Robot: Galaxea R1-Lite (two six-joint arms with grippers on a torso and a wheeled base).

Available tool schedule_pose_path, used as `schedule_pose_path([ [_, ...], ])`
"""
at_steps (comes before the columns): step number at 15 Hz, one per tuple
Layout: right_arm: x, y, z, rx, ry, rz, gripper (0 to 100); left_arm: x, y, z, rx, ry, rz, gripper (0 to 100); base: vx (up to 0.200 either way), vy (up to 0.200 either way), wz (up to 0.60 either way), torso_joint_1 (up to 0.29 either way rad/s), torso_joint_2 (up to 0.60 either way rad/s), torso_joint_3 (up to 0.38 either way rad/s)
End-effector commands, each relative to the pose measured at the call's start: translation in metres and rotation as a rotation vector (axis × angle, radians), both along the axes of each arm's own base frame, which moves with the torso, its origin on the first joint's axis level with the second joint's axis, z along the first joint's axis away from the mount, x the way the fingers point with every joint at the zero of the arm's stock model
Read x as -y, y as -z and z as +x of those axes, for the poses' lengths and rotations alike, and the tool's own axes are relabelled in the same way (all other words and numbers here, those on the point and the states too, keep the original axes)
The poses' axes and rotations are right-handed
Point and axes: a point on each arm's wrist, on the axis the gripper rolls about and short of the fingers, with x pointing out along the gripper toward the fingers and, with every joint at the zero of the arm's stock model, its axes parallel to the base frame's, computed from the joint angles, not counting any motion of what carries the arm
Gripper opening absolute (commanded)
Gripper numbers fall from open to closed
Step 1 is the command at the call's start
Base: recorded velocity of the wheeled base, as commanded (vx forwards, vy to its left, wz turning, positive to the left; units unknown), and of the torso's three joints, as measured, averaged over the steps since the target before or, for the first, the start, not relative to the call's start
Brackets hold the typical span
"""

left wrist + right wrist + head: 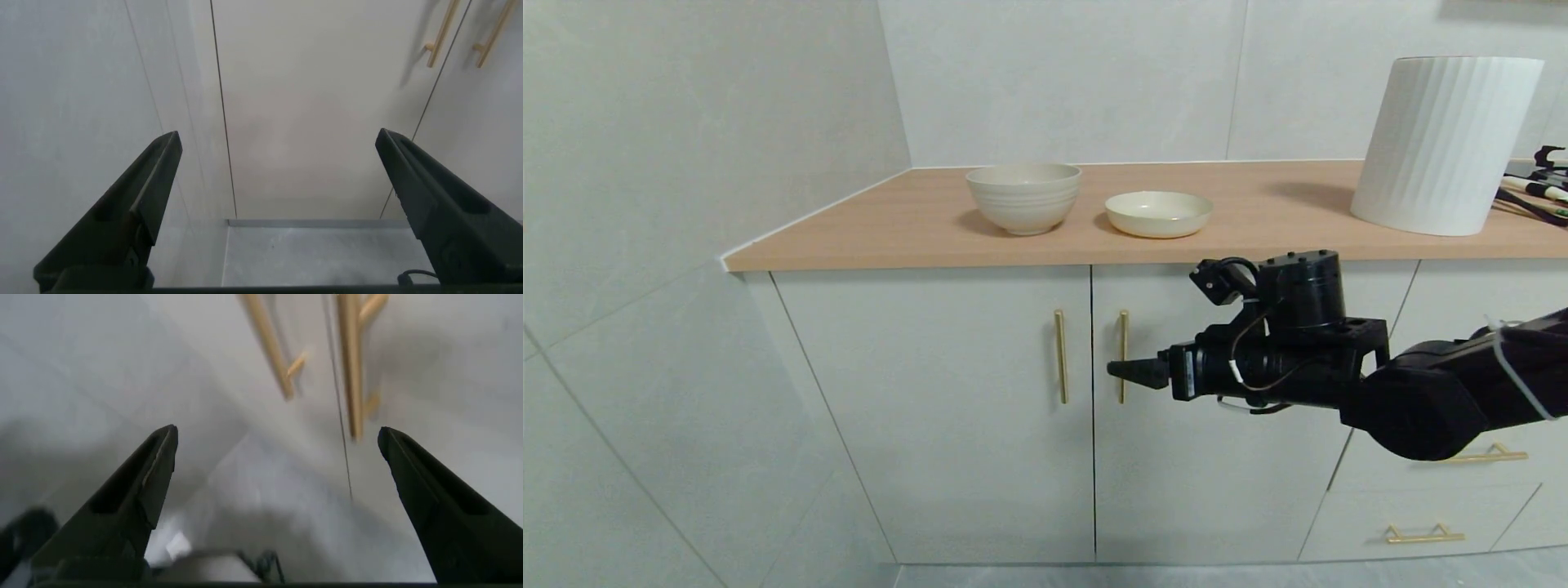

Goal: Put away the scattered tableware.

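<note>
Barely started, we'd say. Our left gripper [277,137] hangs empty with its jaws spread, facing the lower cabinet [327,106]. At upper middle of the head view, the bowl [1023,196] and, just right of it, the dish [1159,213] sit untouched on the counter [866,237]. Below them the doors are shut. At centre frame our right gripper [1131,371] is wide open, with its tip at the right handle [1123,335]; we can't tell if it's touching. Left to do: open a door, then stow both.
</note>
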Motion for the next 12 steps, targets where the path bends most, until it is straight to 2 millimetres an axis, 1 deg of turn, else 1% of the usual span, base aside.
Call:
schedule_pose_path([
  [1, -0.010, 0.026, 0.014, -0.035, 0.010, 0.013, 100, 0.000, 0.000, 0.000, 0.000, -0.001, -0.001, 100, 0.000, 0.000, 0.00, 0.000, 0.00, 0.000],
  [3, -0.014, 0.034, 0.021, -0.008, 0.020, 0.052, 100, 0.000, 0.000, 0.000, 0.000, 0.001, -0.001, 100, 0.000, 0.000, 0.00, 0.000, 0.00, 0.000],
  [5, -0.015, 0.037, 0.023, -0.017, 0.023, 0.060, 100, 0.000, 0.000, 0.000, 0.000, -0.001, -0.001, 100, 0.000, 0.000, 0.00, 0.000, 0.00, 0.000],
  [7, -0.018, 0.035, 0.027, -0.033, 0.037, 0.106, 100, 0.000, 0.000, 0.000, 0.000, -0.001, -0.001, 100, 0.000, 0.000, 0.00, 0.000, 0.00, 0.000],
  [9, -0.021, 0.042, 0.033, -0.023, 0.041, 0.142, 100, 0.000, 0.000, 0.000, 0.000, -0.001, -0.001, 100, 0.000, 0.000, 0.00, 0.000, 0.00, 0.000],
  [12, -0.026, 0.046, 0.033, -0.041, 0.035, 0.165, 100, 0.000, 0.000, 0.000, 0.000, 0.001, -0.001, 100, 0.000, 0.000, 0.00, 0.000, 0.00, 0.000],
])
